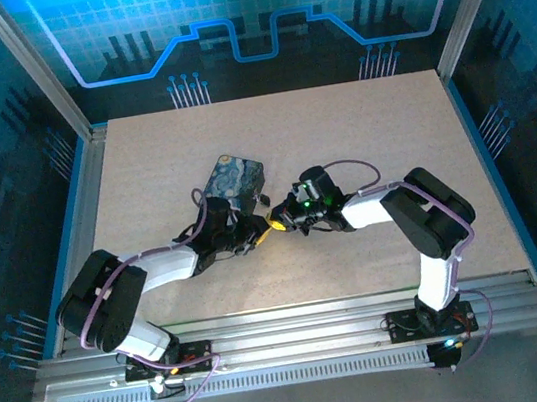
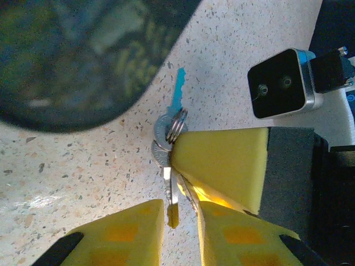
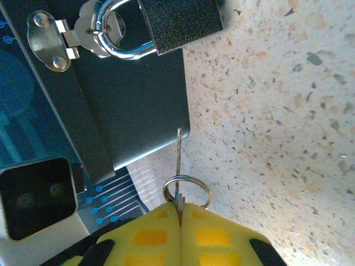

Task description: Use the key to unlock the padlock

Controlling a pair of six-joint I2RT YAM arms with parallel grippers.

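In the right wrist view the padlock (image 3: 180,22), dark and squarish, hangs by its silvery shackle (image 3: 119,47) from the hasp (image 3: 52,41) of the tin box (image 3: 133,105). My right gripper (image 3: 180,213) is shut on the key (image 3: 178,149), whose thin blade points up toward the tin's lower edge, well short of the padlock. A key ring (image 3: 187,191) loops at the fingertips. In the left wrist view my left gripper (image 2: 180,208) is open just below the right gripper's yellow finger (image 2: 222,166), and a second key (image 2: 171,188) dangles from the ring (image 2: 176,123) above the gap.
The dark-blue tin (image 1: 233,178) lies left of centre on the speckled table (image 1: 360,137), with both grippers (image 1: 251,229) (image 1: 280,221) meeting at its near right corner. The blurred tin (image 2: 83,55) sits close above the left fingers. Metal rails edge the table.
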